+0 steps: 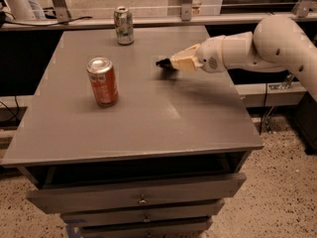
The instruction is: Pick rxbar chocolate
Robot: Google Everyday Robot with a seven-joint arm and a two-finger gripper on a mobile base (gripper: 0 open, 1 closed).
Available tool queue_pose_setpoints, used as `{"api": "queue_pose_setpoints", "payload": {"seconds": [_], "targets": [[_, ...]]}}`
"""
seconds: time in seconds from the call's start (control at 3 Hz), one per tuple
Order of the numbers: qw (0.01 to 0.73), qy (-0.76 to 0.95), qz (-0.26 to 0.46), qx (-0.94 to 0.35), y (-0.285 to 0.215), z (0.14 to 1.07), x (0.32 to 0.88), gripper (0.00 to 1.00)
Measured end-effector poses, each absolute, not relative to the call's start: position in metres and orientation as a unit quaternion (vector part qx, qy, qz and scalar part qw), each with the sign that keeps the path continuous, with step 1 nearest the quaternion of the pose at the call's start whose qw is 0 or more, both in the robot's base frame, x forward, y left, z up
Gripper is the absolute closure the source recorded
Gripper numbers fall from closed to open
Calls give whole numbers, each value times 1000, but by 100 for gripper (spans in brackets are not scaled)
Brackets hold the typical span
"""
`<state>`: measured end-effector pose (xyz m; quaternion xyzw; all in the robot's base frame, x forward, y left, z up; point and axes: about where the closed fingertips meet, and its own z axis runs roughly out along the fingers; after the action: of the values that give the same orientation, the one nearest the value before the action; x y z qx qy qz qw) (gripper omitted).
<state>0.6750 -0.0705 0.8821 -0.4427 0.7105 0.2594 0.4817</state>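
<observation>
My gripper [167,63] reaches in from the right on a white arm and hangs a little above the middle of the grey table [148,128]. A small black thing, the rxbar chocolate [162,63], sticks out of the gripper's tip. The gripper is shut on it, and only its dark end shows. A faint shadow lies on the table just below it.
A red can [103,81] stands upright at the left middle of the table. A green-white can [124,25] stands at the far edge. Drawers sit under the table's front edge. A rail and a dark gap lie behind the table.
</observation>
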Motion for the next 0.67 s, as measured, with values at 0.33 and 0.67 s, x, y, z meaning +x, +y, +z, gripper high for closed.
{"api": "queue_pose_setpoints", "payload": {"seconds": [0.33,0.67], "targets": [[460,696,288,-471,-53,875,633,100],[449,674,320,-492,-29,874,605,100]]}}
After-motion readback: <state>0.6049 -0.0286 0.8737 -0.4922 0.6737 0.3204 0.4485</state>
